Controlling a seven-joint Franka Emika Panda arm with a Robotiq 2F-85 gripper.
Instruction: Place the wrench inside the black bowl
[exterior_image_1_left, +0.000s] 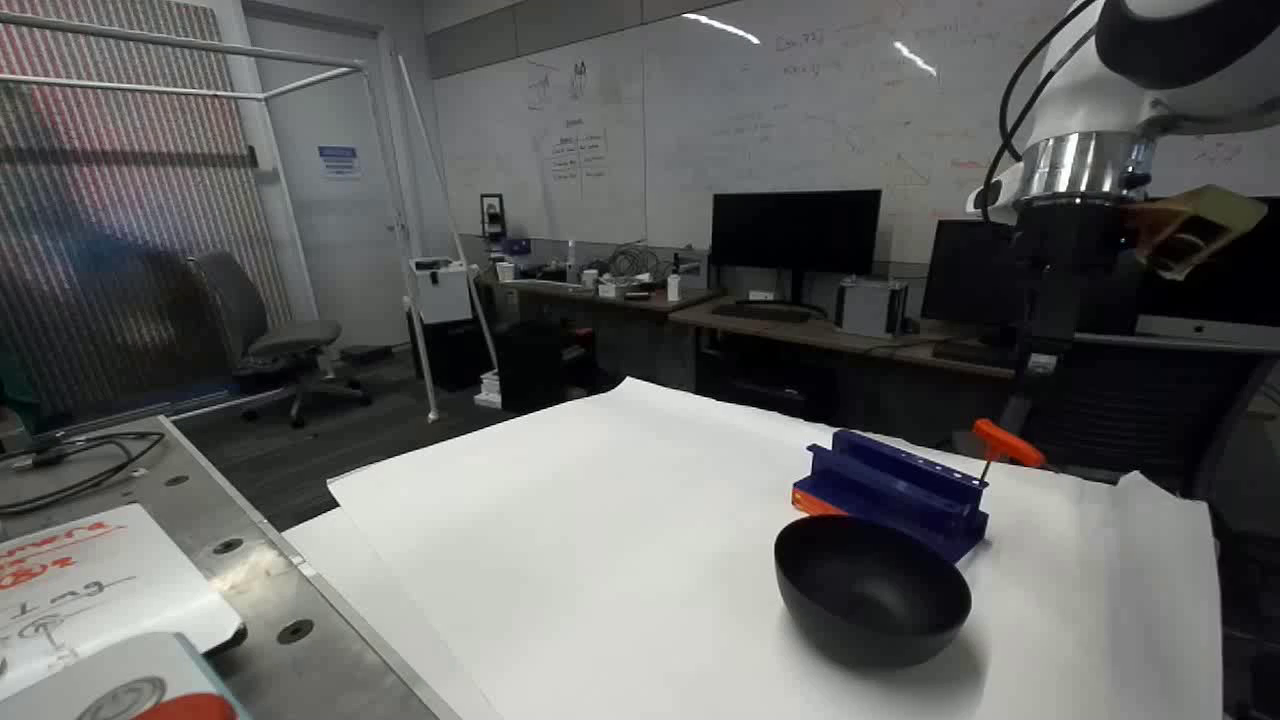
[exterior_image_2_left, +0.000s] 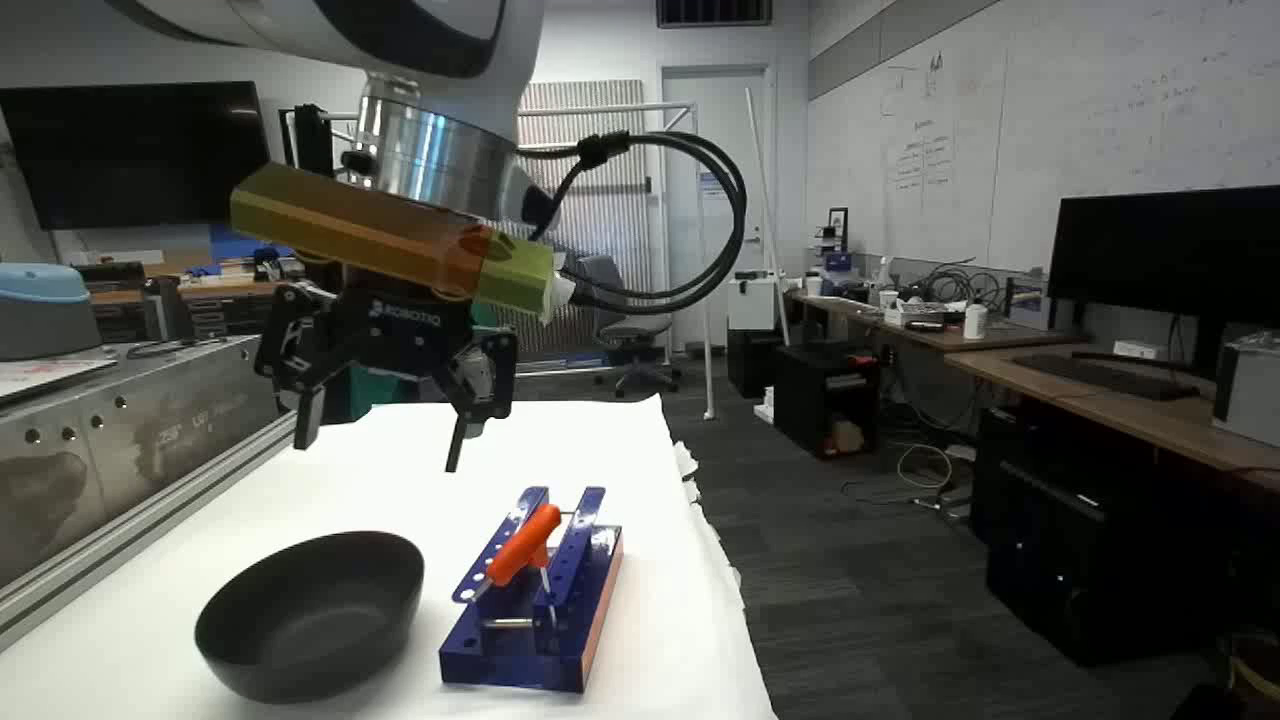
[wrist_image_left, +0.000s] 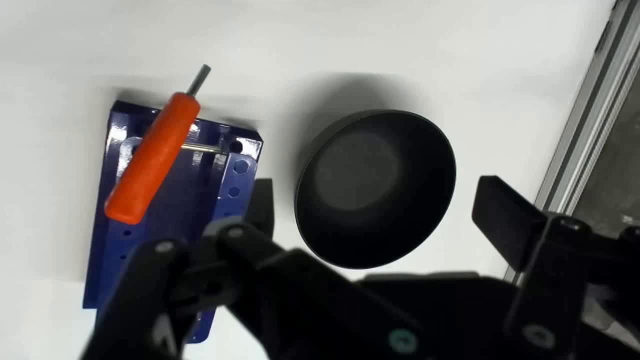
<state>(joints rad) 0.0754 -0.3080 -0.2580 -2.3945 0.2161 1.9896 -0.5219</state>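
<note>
The wrench has an orange-red handle and a thin metal shaft. It stands in the blue rack, handle on top, in both exterior views (exterior_image_1_left: 1012, 443) (exterior_image_2_left: 525, 545) and in the wrist view (wrist_image_left: 152, 160). The black bowl (exterior_image_1_left: 870, 605) (exterior_image_2_left: 312, 615) (wrist_image_left: 357, 170) sits upright on the white-covered table right beside the rack and holds nothing that I see. My gripper (exterior_image_2_left: 380, 445) is open and empty, fingers pointing down, well above the table. In the wrist view the fingers (wrist_image_left: 375, 202) are spread wide, with the bowl seen between them and the wrench off to the left.
The blue ridged rack (exterior_image_1_left: 890, 490) (exterior_image_2_left: 510, 665) (wrist_image_left: 200, 185) has an orange strip along its base. A metal rail (exterior_image_1_left: 240, 560) (exterior_image_2_left: 140, 540) runs along one side of the table (exterior_image_1_left: 600, 560). A black chair (exterior_image_1_left: 1150, 410) and desks with monitors (exterior_image_1_left: 797, 230) stand beyond.
</note>
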